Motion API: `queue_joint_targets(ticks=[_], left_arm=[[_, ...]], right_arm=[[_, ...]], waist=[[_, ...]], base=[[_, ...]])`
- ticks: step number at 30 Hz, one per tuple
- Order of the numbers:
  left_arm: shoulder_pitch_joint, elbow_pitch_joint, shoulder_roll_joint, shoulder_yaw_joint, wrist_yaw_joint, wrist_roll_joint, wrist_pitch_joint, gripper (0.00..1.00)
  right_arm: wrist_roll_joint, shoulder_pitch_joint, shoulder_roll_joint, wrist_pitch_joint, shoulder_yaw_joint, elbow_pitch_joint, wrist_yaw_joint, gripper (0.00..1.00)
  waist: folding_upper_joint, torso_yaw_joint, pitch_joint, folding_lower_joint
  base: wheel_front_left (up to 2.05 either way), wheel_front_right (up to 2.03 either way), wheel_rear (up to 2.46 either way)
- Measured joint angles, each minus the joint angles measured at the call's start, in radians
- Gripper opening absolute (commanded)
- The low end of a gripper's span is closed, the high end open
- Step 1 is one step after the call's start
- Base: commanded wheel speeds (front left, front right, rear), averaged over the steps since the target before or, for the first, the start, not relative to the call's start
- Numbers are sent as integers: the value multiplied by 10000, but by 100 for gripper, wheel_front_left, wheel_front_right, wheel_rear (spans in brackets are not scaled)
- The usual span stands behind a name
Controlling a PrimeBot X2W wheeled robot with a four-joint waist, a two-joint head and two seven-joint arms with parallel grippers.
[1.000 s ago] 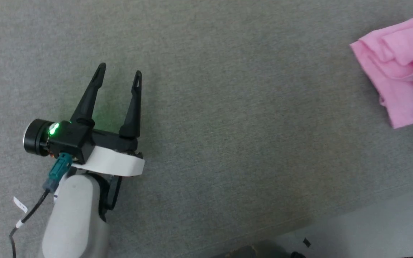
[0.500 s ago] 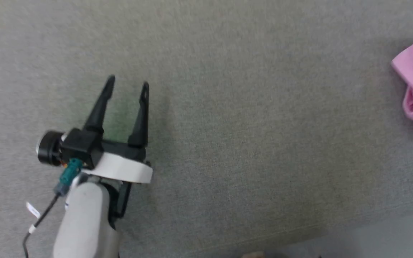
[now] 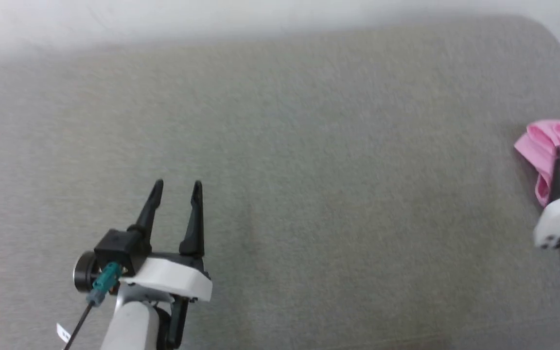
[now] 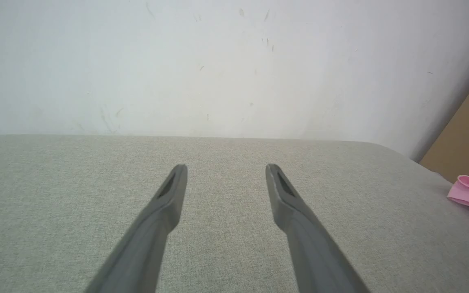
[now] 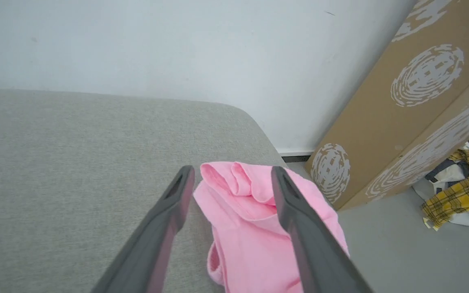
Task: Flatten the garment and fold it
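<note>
The garment (image 5: 242, 211) lies rumpled at the grey cushion's (image 3: 309, 146) right end; R gripper (image 5: 231, 171) spread wide over it, seemingly not touching; L gripper (image 3: 178, 187) wide, empty, well apart. Flattening likely pending. Next: pinch an edge, drag to centre.

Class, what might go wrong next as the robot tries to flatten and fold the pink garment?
1. The soft light pink cloth garment lies bunched at the grey fabric surface's rounded corner; a tug might drag it to the floor.
2. The open right gripper points at stacked folds and may pinch several layers.
3. The open left gripper sits far off, slow to help.
</note>
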Motion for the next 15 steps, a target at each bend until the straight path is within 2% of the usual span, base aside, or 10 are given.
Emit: queue_joint_targets(ticks=[9, 15], left_arm=[[245, 242, -31, -314, 230, -410, 0, 100], [425, 301, -33, -412, 318, -456, 0, 100]], right_arm=[[1875, 2693, 631, 69, 1478, -3647, -2, 100], [2330, 3853, 765, -201, 2343, -4838, -2, 100]], waist=[[0, 979, -1143, 2], [0, 1643, -1614, 3]], base=[[0, 0, 0], [0, 0, 0]])
